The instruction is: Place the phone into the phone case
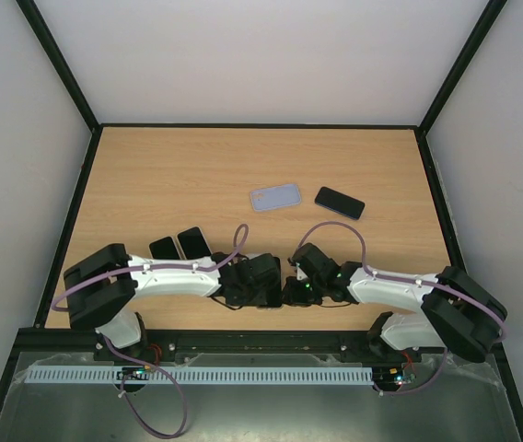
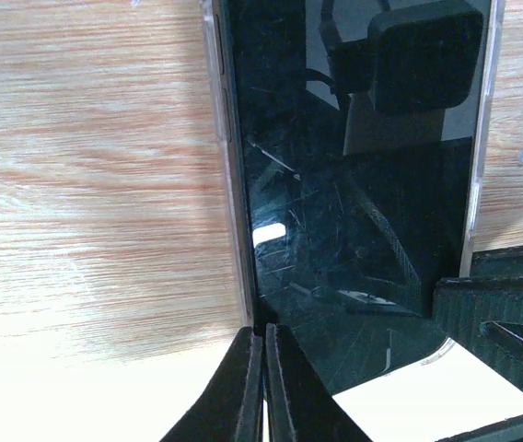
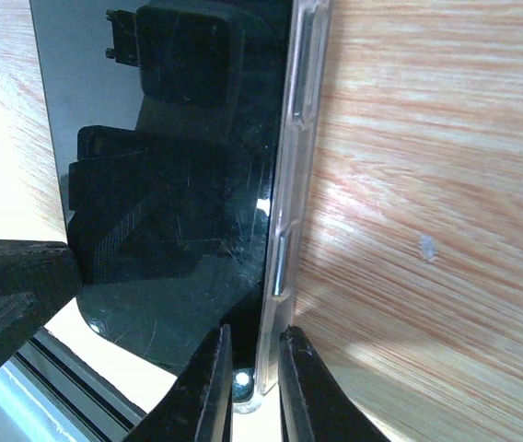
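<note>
Your phone lies screen up on the table at the near edge, between the two arms. A clear case already wraps both of its long sides. Your left gripper has its fingers pressed together with nothing between them, tips at the phone's near corner. Your right gripper looks pinched on the clear case's rim at the opposite corner, one finger over the glass and one outside. Treat the phone as a stiff, slick slab: the scratched glass gives poor purchase and would likely slide under a push. The rim is thin and probably springy, so press down on corners and edges, not the middle of the screen. A loose case and a black phone lie well apart, farther back.
</note>
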